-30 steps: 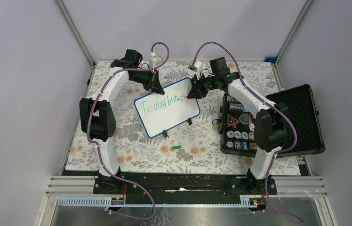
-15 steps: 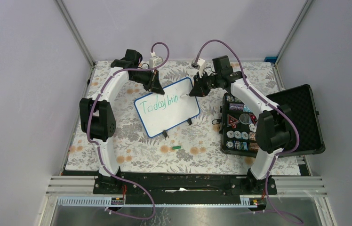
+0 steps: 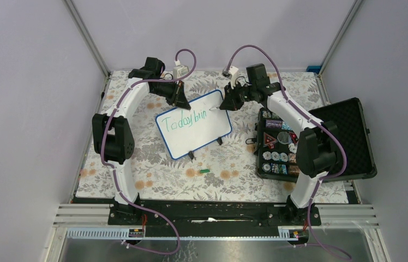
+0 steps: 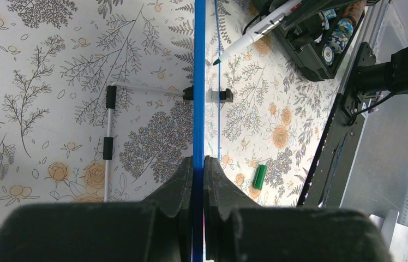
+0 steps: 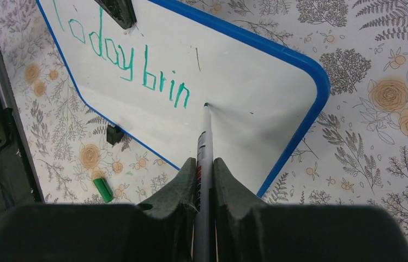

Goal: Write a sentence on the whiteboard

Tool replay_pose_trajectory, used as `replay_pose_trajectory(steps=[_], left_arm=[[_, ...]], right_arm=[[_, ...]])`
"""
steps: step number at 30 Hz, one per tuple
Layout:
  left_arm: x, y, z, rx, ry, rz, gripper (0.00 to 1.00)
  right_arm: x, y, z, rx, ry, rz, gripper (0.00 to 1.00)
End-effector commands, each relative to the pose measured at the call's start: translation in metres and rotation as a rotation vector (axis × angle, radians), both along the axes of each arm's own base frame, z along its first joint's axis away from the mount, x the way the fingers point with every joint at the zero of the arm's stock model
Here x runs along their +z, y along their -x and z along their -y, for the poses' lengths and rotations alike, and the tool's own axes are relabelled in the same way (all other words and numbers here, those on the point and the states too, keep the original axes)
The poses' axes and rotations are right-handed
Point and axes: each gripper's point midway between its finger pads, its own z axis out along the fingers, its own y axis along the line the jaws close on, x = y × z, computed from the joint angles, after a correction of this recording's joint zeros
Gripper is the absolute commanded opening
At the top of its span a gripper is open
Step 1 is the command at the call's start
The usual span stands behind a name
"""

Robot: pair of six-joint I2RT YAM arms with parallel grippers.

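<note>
Right tool: jaws narrow, clamped on the barrel of a marker that runs straight out ahead of the fingers. The nib sits on or just off the white face, just right of the last green letter; you cannot confirm contact from the wrist view. Left tool: jaws pinched shut on the blue frame along the far edge of the whiteboard, steadying it. The board stands tilted on its two black feet at mid-desk, between the two arms, writing face turned toward the right arm. The sentence so far reads "Today brin", a single line in green. Step in hand, as judged: mid-word, with the "g" and "s" of "brings" still to write. The next move calls for setting the nib down close beside the "n", keeping light pressure so the propped board does not rock, and watching the right-hand frame, which is near; the remaining words will likely need a second line. Against the picture a second ago: the right tool has shifted slightly toward the board's far right corner, the lettering is unchanged, and the left tool has not moved. Further out, a green cap lies on the floral desk in front of the board, and an open black case sits well to the right.
</note>
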Motion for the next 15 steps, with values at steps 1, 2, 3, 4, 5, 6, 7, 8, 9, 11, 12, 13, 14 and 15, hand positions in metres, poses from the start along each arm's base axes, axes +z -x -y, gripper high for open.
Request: replay_pose_trajectory(steps=[1, 2, 3, 4, 5, 6, 7, 8, 9, 11, 12, 13, 14, 15], left_arm=[[-0.0345, 0.0088, -0.0023, -0.03, -0.133, -0.011, 0.0], [-0.0342, 0.0086, -0.0023, -0.03, -0.132, -0.009, 0.0], [-0.0341, 0.0087, -0.0022, -0.031, -0.132, -0.008, 0.0], [-0.0341, 0.0087, -0.0022, -0.032, -0.132, -0.007, 0.0], [-0.0342, 0.0089, -0.0021, -0.033, -0.132, -0.008, 0.0], [-0.034, 0.0087, -0.0022, -0.033, -0.131, -0.007, 0.0], [-0.0338, 0.0088, -0.0023, -0.032, -0.133, -0.006, 0.0], [-0.0341, 0.0084, -0.0028, -0.031, -0.133, -0.006, 0.0], [-0.034, 0.0085, -0.003, -0.032, -0.133, -0.005, 0.0], [-0.0346, 0.009, -0.0033, -0.032, -0.134, -0.006, 0.0], [-0.0347, 0.0086, -0.0032, -0.032, -0.135, -0.005, 0.0], [-0.034, 0.0088, -0.0032, -0.033, -0.134, -0.003, 0.0], [-0.0341, 0.0087, -0.0033, -0.033, -0.135, -0.002, 0.0], [-0.0341, 0.0088, -0.0033, -0.033, -0.135, -0.003, 0.0]], right_arm=[[0.0187, -0.0172, -0.0022, -0.028, -0.016, 0.062, 0.0], [0.0187, -0.0177, -0.0025, -0.029, -0.019, 0.06, 0.0], [0.0186, -0.0189, -0.0027, -0.032, -0.018, 0.061, 0.0], [0.0184, -0.0193, -0.003, -0.032, -0.018, 0.061, 0.0], [0.0188, -0.0196, -0.0031, -0.033, -0.019, 0.06, 0.0], [0.0186, -0.0202, -0.0033, -0.033, -0.02, 0.059, 0.0], [0.019, -0.0204, -0.004, -0.032, -0.022, 0.058, 0.0], [0.0193, -0.0207, -0.0044, -0.032, -0.024, 0.057, 0.0], [0.0199, -0.0204, -0.0059, -0.029, -0.026, 0.057, 0.0], [0.0195, -0.0201, -0.0071, -0.025, -0.026, 0.056, 0.0], [0.0192, -0.0199, -0.0077, -0.023, -0.026, 0.055, 0.0], [0.0185, -0.0195, -0.0086, -0.021, -0.025, 0.054, 0.0], [0.0175, -0.0193, -0.0096, -0.019, -0.024, 0.053, 0.0], [0.0169, -0.0185, -0.0108, -0.015, -0.024, 0.051, 0.0]])
